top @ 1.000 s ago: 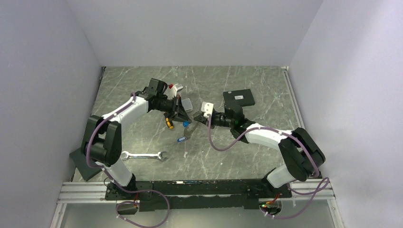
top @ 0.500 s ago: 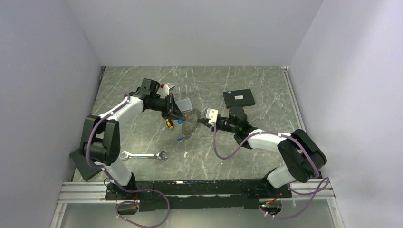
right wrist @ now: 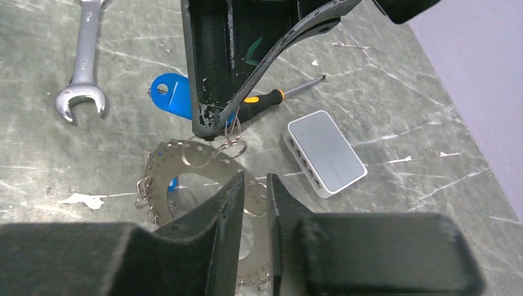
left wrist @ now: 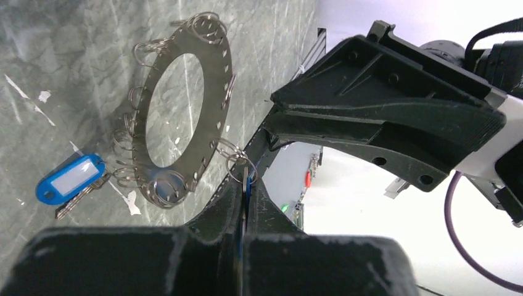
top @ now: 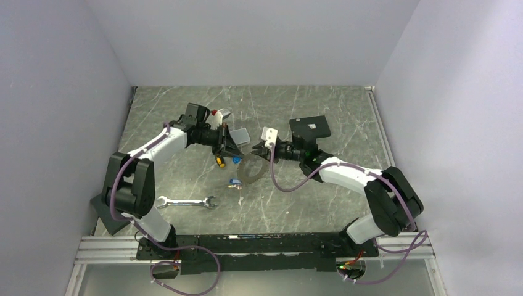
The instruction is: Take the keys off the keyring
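Observation:
The keyring (left wrist: pixel 217 92), a flat grey metal ring fringed with small split rings, hangs tilted beside my left gripper (left wrist: pixel 247 185). It also shows in the top view (top: pixel 250 168) and the right wrist view (right wrist: pixel 185 155). My left gripper (top: pixel 232 152) is shut on a blue-headed key (right wrist: pixel 172 95) joined to the keyring by a split ring. Another blue key (left wrist: pixel 71 179) hangs from the keyring. My right gripper (right wrist: pixel 256 182) hovers over the keyring's rim. Its jaws stand a narrow gap apart with nothing clamped between them. It shows in the top view (top: pixel 260 154).
A silver wrench (top: pixel 185 201) lies near left. A yellow-and-black screwdriver (right wrist: pixel 271 98) and a white network switch (right wrist: pixel 324 151) lie behind the left gripper. A black box (top: pixel 310 127) sits at the back right. A dark plate (top: pixel 106 213) lies by the left wall.
Half a second ago the keyring stood raised between both grippers. Now it hangs lower and flatter. My right gripper has barely moved.

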Available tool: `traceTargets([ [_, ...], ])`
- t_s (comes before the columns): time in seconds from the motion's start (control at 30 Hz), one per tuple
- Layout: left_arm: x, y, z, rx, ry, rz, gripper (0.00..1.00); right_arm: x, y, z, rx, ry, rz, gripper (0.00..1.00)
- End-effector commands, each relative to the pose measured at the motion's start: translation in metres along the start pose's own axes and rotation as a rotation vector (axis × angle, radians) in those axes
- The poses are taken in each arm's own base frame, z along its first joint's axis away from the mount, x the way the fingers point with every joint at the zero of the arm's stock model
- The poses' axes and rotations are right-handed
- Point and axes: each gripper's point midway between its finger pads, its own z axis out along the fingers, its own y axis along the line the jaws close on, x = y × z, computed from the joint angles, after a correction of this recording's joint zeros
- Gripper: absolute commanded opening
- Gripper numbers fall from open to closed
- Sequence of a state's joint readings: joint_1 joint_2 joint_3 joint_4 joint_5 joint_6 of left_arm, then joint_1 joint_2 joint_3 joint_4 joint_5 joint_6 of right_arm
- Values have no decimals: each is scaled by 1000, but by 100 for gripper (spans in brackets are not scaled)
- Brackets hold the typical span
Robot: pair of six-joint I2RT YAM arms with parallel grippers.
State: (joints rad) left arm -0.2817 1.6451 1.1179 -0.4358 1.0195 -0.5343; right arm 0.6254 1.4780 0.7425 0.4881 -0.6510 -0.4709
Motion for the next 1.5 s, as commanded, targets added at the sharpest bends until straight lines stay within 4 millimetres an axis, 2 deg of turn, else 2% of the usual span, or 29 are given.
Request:
traceTargets([
  [0.0, 4, -27, -9, 71, -9, 98, 0, -11, 8, 1, -72, 8, 101, 26],
  [0.17, 5, -30, -11, 74, -13, 104, 0, -14, 17, 1, -117, 34, 237, 35],
  [0.4, 6, -31, -11, 77, -16, 102, 0, -23, 17, -1, -102, 35, 329, 37],
  [0.6, 6, -33, -11, 76, -17, 105, 0, -27, 12, 6, -77, 38, 387, 37],
  [0.87, 8, -34, -11, 83, -15, 105, 0, -34, 11, 16, -71, 32, 407, 38],
  [1.33, 10, -36, -11, 92, -13, 105, 0, -26, 3, 29, -43, 61, 395, 38],
  [1.47, 10, -36, -12, 92, -14, 109, 0, -26, -2, 31, -28, 63, 397, 35],
])
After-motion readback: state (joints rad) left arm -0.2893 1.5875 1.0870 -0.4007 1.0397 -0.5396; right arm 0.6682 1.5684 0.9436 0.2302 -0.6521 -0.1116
